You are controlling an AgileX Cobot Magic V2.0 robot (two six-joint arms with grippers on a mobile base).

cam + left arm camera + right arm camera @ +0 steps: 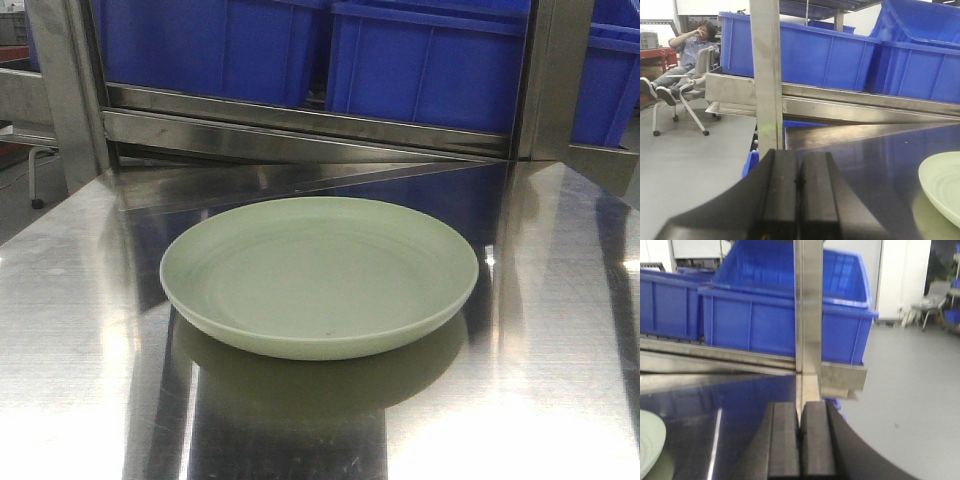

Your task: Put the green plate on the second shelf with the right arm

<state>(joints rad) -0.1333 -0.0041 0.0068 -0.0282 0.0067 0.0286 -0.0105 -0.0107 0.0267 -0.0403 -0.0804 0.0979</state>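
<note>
Two grippers, both clenched on nothing: your left gripper has the matte, ringed green plate off to its right, your right gripper has it low to its left. It lies flat on the glossy steel table, bare metal round its raised rim; ahead of each gripper a steel post and blue bins wall the far edge.

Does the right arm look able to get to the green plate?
Probably yes. Nothing stands between the right gripper and the green plate on the steel table. Its jaws are shut, though, so they would need to open first.
</note>
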